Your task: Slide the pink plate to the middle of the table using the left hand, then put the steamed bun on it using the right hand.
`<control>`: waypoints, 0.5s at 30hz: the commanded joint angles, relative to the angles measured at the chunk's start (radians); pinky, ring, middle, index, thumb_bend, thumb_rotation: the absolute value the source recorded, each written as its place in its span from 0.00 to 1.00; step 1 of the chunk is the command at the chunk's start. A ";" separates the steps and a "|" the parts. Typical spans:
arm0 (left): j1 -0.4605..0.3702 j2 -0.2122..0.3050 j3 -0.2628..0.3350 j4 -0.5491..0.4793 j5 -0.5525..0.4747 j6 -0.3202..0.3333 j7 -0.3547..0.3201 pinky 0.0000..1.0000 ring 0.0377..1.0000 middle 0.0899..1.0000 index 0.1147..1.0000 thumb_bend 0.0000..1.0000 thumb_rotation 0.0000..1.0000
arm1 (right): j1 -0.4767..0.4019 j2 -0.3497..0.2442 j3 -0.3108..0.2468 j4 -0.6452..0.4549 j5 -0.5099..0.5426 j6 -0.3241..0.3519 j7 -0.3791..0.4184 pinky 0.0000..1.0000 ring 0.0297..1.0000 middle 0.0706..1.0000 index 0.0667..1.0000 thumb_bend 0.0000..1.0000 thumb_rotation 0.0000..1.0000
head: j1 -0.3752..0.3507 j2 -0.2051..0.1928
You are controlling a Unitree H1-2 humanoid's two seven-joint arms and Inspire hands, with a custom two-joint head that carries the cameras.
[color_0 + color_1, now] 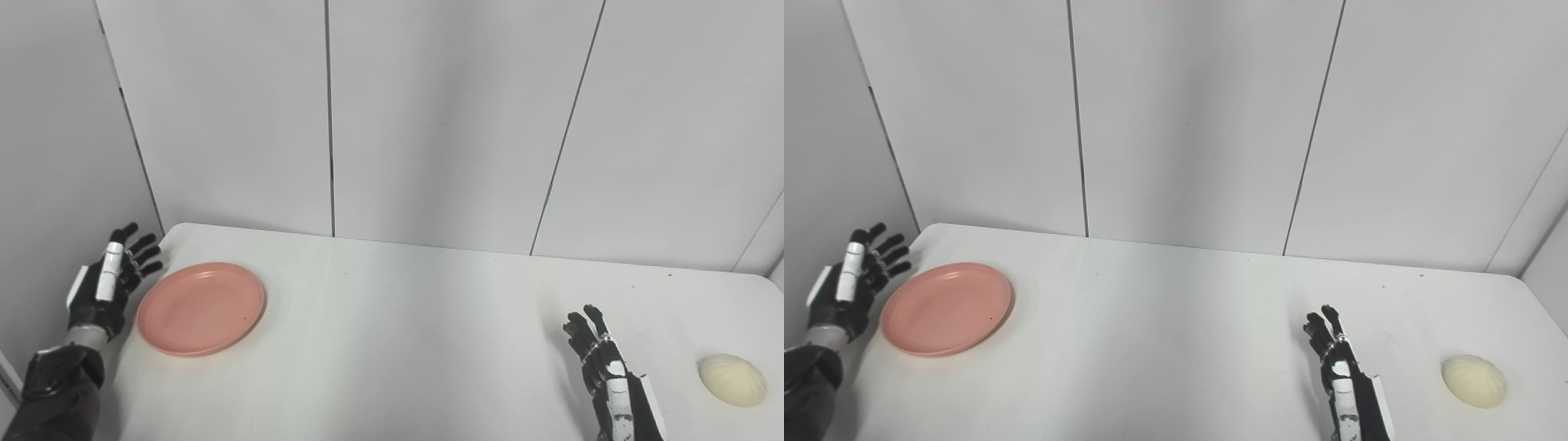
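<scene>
Hovering with fingers spread and empty, the left hand (107, 285) sits just beside the pink plate (201, 308). Equally spread, the right hand (603, 367) has the steamed bun (733, 380) well to its right, bare table (416, 343) between.

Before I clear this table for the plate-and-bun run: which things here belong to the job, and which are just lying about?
Belongs to the job:
pink plate
steamed bun
left hand, open beside the plate
right hand, open, apart from the bun

Just there:
white table
nothing else lies on it
</scene>
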 commanded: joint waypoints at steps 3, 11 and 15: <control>-0.017 0.010 0.010 -0.032 -0.021 -0.014 -0.001 0.79 0.84 0.85 0.87 0.91 0.85 | 0.057 0.008 0.006 0.053 0.012 -0.006 0.011 0.97 0.92 0.91 0.95 0.70 1.00 | -0.002 0.003; 0.040 -0.027 -0.001 -0.140 -0.018 0.045 -0.003 0.78 0.83 0.84 0.88 0.90 0.86 | 0.059 0.009 0.007 0.044 0.009 0.000 0.009 0.96 0.91 0.90 0.94 0.71 1.00 | -0.005 0.009; 0.057 -0.036 -0.012 -0.173 -0.011 0.068 -0.006 0.78 0.84 0.84 0.90 0.90 0.86 | 0.060 0.009 0.008 0.038 0.008 0.009 0.007 0.97 0.91 0.90 0.95 0.71 1.00 | -0.009 0.012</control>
